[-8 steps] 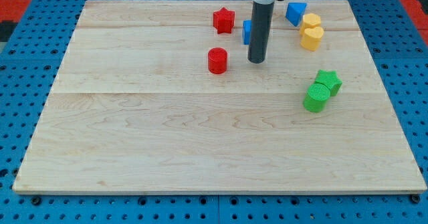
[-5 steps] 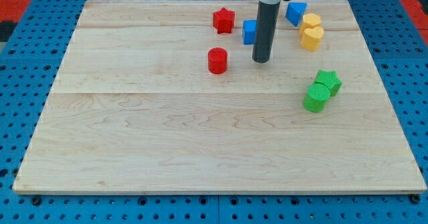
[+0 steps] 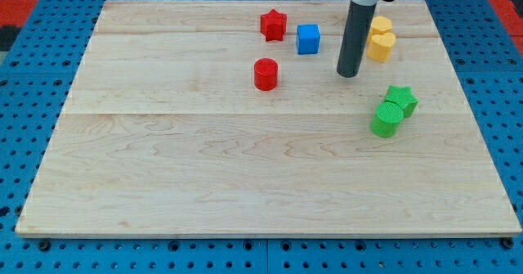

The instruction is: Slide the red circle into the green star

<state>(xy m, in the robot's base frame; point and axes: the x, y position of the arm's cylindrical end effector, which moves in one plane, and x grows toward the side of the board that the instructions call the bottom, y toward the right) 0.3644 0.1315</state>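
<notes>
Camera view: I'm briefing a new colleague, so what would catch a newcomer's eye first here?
The dark rod, whose tip stands right of centre near the view's top, apart from every block. Left of it sits the red circle; lower right, the green star touches a green cylinder.

Pale wooden board [image 3: 204, 168] on blue pegboard surface [image 3: 24, 102].

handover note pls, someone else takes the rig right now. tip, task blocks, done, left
My tip is down on the board, touching no block, between the red circle just above the view's centre and the green star lower right.
The green cylinder touches the star's lower left side.
Done: nothing; circle and star are well apart.
Left: probably bring the tip round to the circle's left side and push it rightward into the star.
</notes>
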